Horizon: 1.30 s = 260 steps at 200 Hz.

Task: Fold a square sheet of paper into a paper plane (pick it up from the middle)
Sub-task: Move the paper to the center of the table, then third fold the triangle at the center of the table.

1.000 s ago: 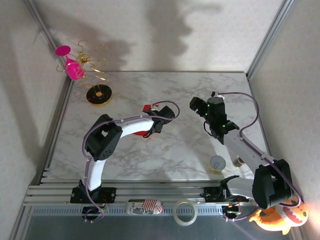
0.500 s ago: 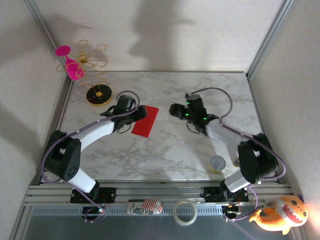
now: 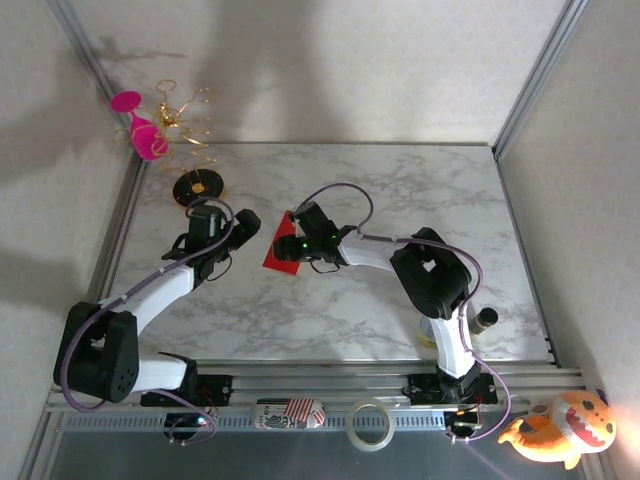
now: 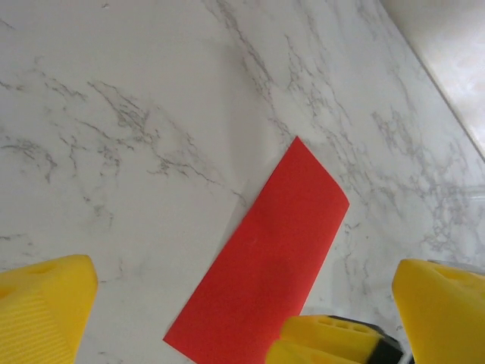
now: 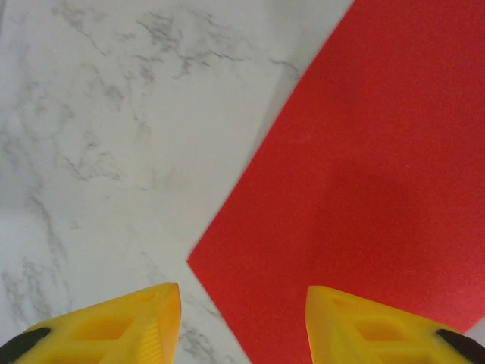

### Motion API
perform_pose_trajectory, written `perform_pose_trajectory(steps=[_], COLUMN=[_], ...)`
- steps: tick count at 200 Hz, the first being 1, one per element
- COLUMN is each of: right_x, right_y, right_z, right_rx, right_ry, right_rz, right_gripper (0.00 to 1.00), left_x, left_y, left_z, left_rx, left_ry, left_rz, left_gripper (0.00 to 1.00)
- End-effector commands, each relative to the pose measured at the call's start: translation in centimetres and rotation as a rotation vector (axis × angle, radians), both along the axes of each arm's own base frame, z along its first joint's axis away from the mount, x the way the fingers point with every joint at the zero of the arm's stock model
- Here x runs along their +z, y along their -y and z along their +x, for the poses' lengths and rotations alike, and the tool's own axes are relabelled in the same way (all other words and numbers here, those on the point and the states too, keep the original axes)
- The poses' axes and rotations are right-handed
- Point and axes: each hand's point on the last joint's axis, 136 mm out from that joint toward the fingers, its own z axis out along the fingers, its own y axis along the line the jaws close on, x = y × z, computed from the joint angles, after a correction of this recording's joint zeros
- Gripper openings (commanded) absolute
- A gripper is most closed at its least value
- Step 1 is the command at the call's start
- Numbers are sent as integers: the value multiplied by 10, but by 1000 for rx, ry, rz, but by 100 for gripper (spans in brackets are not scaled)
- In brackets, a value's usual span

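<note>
Right claw [image 5: 242,311]: open to a moderate gap and holding nothing. Its two yellow fingertips hang low over one corner of the paper, one above red and the other above bare marble. From above, this claw [image 3: 292,243] sits over the paper's upper right part.
Left claw [image 4: 242,303]: spread wide and empty, with a yellow finger at each lower corner of its own view. From above it [image 3: 243,225] is just beside the paper's left edge, not touching it.
Red paper [image 4: 265,273]: lies flat on the table, left of centre, between the two claws [image 3: 274,257]. It is plain, bright and unmarked.
Paper shape: it reads as a long oblong rather than a square, so it is probably already folded in half. No nose or wing folds show.
Step in hand: an early fold, I judge. The right claw is lining up on a corner or edge while the left waits alongside.
Next move: it calls for one finger to slip under the thin edge so the corner can be pinched and lifted. The other claw should pin the sheet so it does not slide on the smooth stone.
Marble table [image 3: 400,200]: white with grey veins.
Far left corner: a pink wine glass [image 3: 145,135] hangs by a gold wire stand [image 3: 197,188], well apart from the paper.
</note>
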Motion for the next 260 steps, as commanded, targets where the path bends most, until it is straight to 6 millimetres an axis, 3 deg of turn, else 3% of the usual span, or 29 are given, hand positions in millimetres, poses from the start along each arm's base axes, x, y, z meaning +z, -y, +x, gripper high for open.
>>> perform_pose_trajectory(steps=[1,31,61,90,104,123,146,164,194,260], right_x=[-17,-36,-52,-52,-42,-16,29,47,20,-30], right_y=[6,25,67,102,103,91,75,73,81,93], right_z=[-3,-10,-25,-44,-49,-41,-19,-6,1,-1], right_rx=[29,72,175,295,333,301,145,-4,-167,-230], right_ry=[-28,-26,-5,14,36,78,148,143,41,-89], right_rz=[-74,-188,-338,-416,-399,-325,-177,-71,-73,-163], right_gripper=[48,48,48,48,48,48,48,47,43,43], left_x=[6,0,-6,-9,-12,-16,-17,-19,-26,-38], left_y=[2,9,16,28,34,45,56,65,79,106], left_z=[1,3,3,3,3,2,-3,-10,-23,-43], left_rx=[-9,-36,-75,-126,-149,-177,-210,-238,-274,-351], left_ry=[28,9,-10,-21,-28,-42,-55,-66,-92,-134], left_rz=[-40,-58,-74,-103,-114,-125,-142,-157,-168,-216], left_gripper=[100,100,100,100,99,99,100,100,100,99])
